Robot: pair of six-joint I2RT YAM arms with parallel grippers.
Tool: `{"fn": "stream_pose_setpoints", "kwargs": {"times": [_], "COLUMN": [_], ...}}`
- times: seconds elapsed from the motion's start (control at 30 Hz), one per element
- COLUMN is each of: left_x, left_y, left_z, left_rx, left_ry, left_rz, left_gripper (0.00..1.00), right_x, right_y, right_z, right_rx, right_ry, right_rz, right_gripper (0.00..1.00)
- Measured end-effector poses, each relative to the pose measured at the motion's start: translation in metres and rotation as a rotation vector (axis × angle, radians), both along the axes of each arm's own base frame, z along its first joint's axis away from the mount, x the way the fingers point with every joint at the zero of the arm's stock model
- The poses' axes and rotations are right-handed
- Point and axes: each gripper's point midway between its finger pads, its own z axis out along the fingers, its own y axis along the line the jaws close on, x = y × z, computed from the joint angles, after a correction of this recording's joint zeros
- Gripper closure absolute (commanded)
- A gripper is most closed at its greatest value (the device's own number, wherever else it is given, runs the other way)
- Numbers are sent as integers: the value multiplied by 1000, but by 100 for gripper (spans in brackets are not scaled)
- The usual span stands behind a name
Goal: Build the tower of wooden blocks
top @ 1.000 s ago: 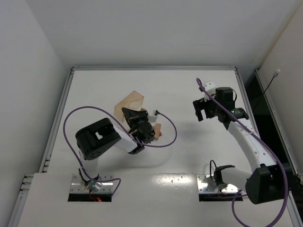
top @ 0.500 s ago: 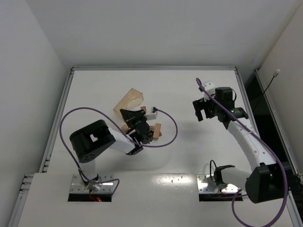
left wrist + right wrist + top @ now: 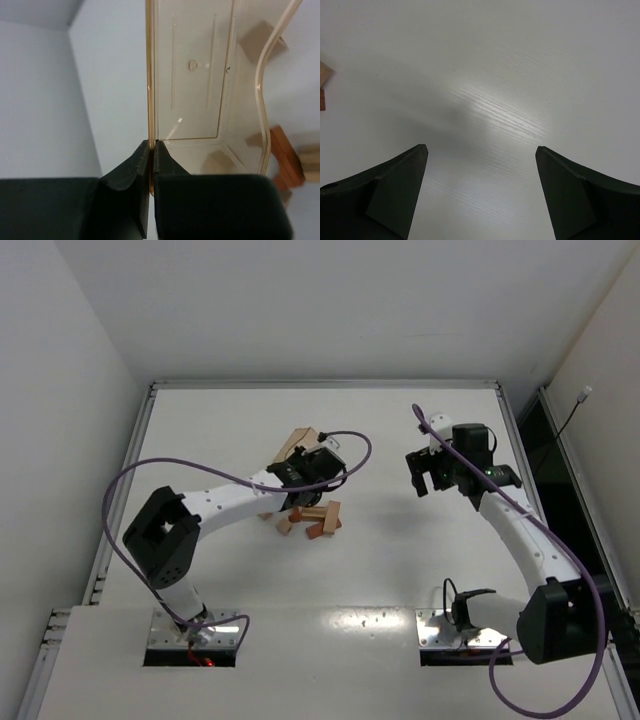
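Wood blocks [image 3: 318, 528], tan and reddish-brown, lie loosely scattered on the desk [image 3: 400, 570], one tan block across a reddish-brown one, just on the near side of the translucent plastic box [image 3: 192, 75]. Left gripper [image 3: 151, 150] is clamped on the box's side wall. Right gripper [image 3: 480, 155] has its jaws wide apart and empty, well right of the box.

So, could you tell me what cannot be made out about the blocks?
Top view: wood blocks too small to count; left arm covers some.
Left wrist view: some blurred behind the plastic box wall, one cut by the right edge.
Right wrist view: only a block corner, at the left edge.
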Motion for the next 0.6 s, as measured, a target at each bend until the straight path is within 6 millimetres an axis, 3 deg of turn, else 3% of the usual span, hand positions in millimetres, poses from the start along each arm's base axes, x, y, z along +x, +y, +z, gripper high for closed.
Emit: {"fn": "stream_pose_setpoints", "kwargs": {"times": [0.13,0.27,0.43,0.6], "left_x": [-12,3,40,72], "left_y": [9,32,76,120], "left_z": [-28,-32,-4,31], "left_rx": [-91,-248,-444,-520], "left_ry": [195,294,276,176], "left_rz": [-3,57,145,197], "left_gripper": [100,100,100,100], "right_x": [1,2,4,4], "right_y": [0,1,3,5], "right_z": [-3,-3,-5,-6], "right_rx": [-1,1,5,16], "right_ry": [10,14,24,27], "right_rz": [0,3,8,20], "right_gripper": [13,13,13,13]}}
